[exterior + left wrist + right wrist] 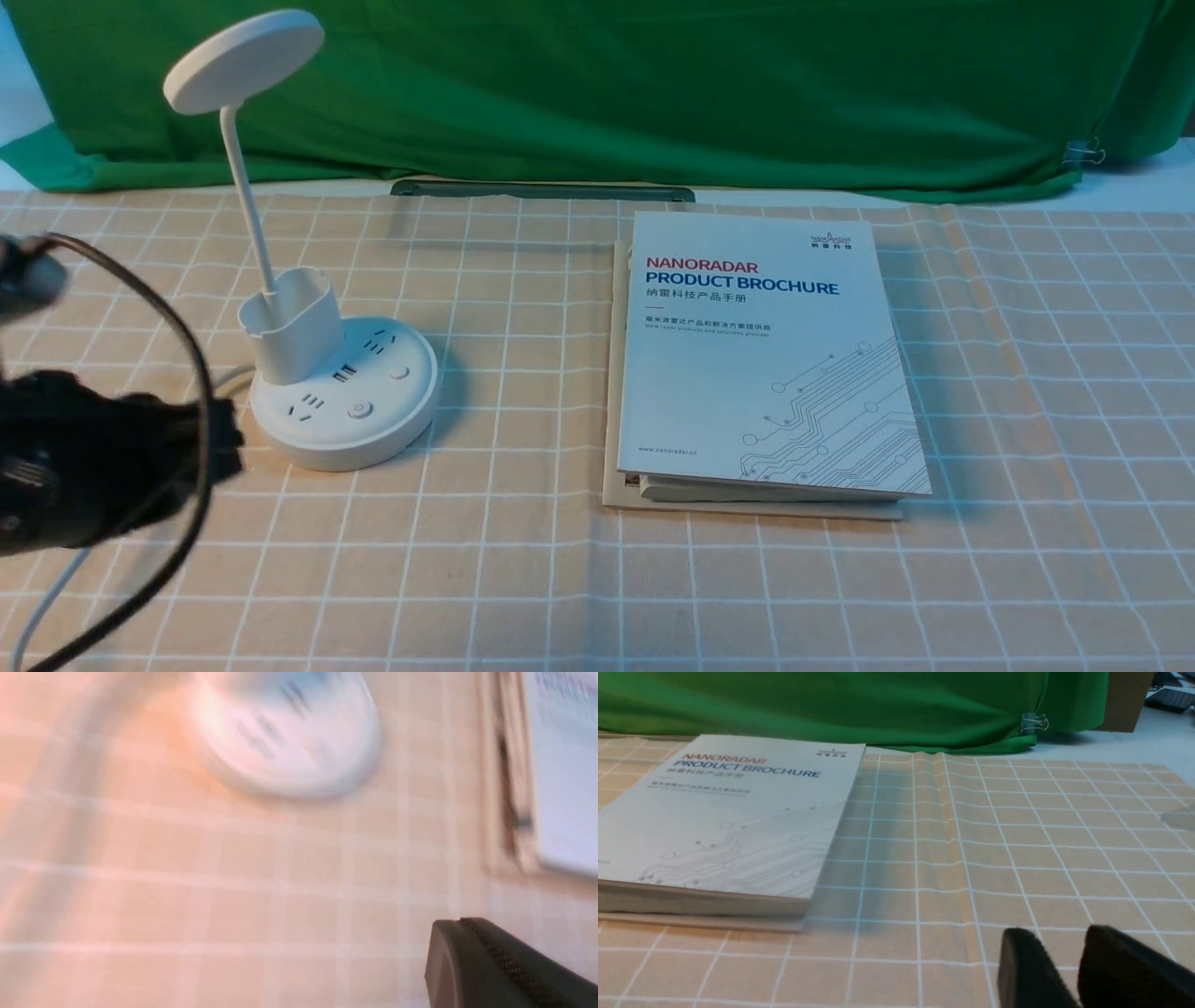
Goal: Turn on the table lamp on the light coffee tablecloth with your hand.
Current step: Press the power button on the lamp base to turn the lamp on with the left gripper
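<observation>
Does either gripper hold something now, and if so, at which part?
Neither holds anything. The left gripper hangs near the table lamp, not touching it. The right gripper has only bare tablecloth showing between its fingers.

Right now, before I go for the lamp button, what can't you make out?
Left gripper: front view, blurred, partly past the left edge; open or shut unclear there. Left wrist view shows both fingers, closed together.
Lamp buttons: left wrist view, smeared by motion blur.
Cord: front view, hidden behind the left arm, then cut off below.
Right gripper: right wrist view, only tips, slightly apart.
</observation>
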